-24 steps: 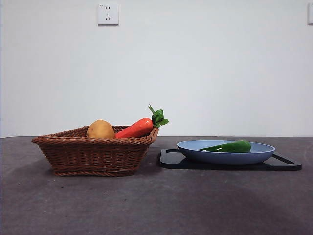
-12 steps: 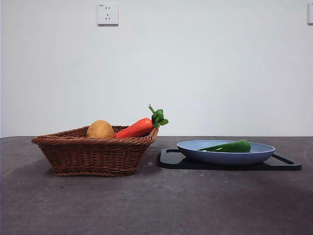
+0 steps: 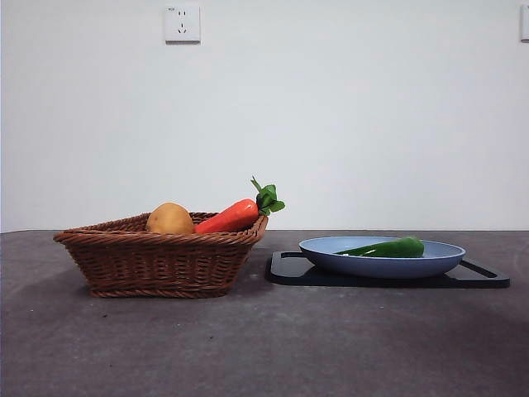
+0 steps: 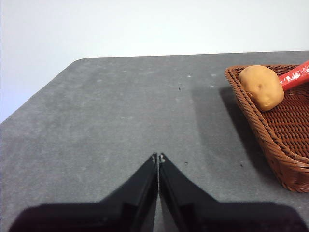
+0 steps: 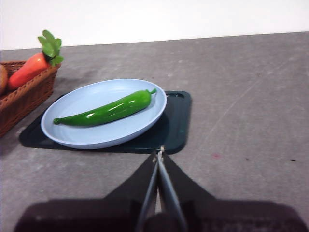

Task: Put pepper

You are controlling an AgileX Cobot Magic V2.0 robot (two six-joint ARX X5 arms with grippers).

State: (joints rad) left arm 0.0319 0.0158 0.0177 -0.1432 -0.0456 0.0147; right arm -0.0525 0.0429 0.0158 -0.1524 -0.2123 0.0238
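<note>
The pepper (image 5: 108,109) is seen lying lengthwise in the blue plate (image 5: 82,137), which rests on a black tray (image 5: 176,125); from the front it shows as a green shape resting in the plate (image 3: 380,263). The right pincer (image 5: 158,155) is held back from the tray's near edge, well short of the pepper, with its jaws pressed together and nothing gripped. The left pincer (image 4: 158,157) is likewise closed and empty, over bare table (image 4: 120,121), with the basket (image 4: 270,135) off to one side of it, holding a potato (image 4: 261,87) and a carrot (image 4: 295,75). No contact with the pepper is shown. It may be judged either that the pepper is already placed, or that nothing has begun; this cannot be settled from the task wording.
</note>
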